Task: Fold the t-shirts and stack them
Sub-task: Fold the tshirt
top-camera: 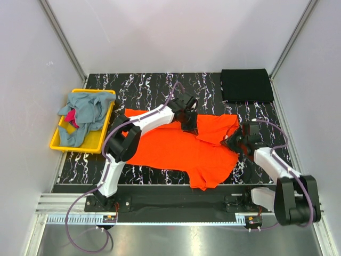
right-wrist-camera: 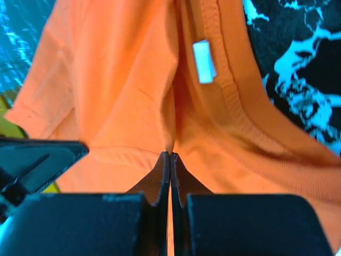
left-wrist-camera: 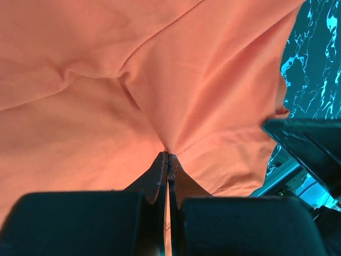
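Note:
The bright orange t-shirt lies spread across the middle of the table. My left gripper is shut on a pinch of its cloth at the upper middle; the left wrist view shows the orange cloth puckered at the closed fingertips. My right gripper is shut on the orange shirt near the collar at the right; the right wrist view shows the collar and its white label. A folded black t-shirt lies at the back right. Grey-blue and magenta shirts lie crumpled in the bin.
A yellow plastic bin stands at the left edge of the black marbled table. White walls enclose the table on three sides. The arms' bases sit on the rail at the near edge.

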You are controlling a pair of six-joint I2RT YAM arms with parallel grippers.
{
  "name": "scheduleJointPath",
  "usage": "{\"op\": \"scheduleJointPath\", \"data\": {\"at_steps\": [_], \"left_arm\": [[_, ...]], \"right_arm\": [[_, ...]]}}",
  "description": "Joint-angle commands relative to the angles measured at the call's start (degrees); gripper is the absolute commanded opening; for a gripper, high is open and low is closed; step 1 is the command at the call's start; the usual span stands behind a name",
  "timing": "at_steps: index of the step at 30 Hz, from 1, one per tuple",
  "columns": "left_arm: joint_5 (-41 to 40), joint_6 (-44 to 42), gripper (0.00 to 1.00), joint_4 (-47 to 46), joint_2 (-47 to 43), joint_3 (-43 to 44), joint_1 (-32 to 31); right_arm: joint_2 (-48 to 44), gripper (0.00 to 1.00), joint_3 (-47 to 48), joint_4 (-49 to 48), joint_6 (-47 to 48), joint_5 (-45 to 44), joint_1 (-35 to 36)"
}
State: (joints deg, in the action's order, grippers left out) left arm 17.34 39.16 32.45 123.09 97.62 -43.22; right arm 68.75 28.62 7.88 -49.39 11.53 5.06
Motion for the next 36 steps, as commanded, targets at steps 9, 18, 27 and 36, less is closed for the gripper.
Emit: {"op": "scheduleJointPath", "data": {"at_steps": [9, 18, 27, 36], "left_arm": [[-5.21, -3.82, 0.00, 6.22, 0.05, 6.62, 0.68], [-6.97, -5.93, 0.00, 7.89, 0.48, 4.33, 0.68], [-10.12, -9.36, 0.35, 10.79, -2.93, 4.77, 2.17], [-17.24, -14.46, 0.36, 14.22, -9.26, -1.99, 16.76]], "right_arm": [[-12.68, 0.00, 0.21, 7.85, -8.71, -4.41, 0.91], [-14.17, 0.00, -3.13, 7.68, -10.12, -4.50, 1.62], [-11.10, 0.27, -2.35, 7.94, -2.92, -5.29, 1.62], [4.25, 0.37, 12.67, 11.81, 3.15, -11.00, 1.36]]}}
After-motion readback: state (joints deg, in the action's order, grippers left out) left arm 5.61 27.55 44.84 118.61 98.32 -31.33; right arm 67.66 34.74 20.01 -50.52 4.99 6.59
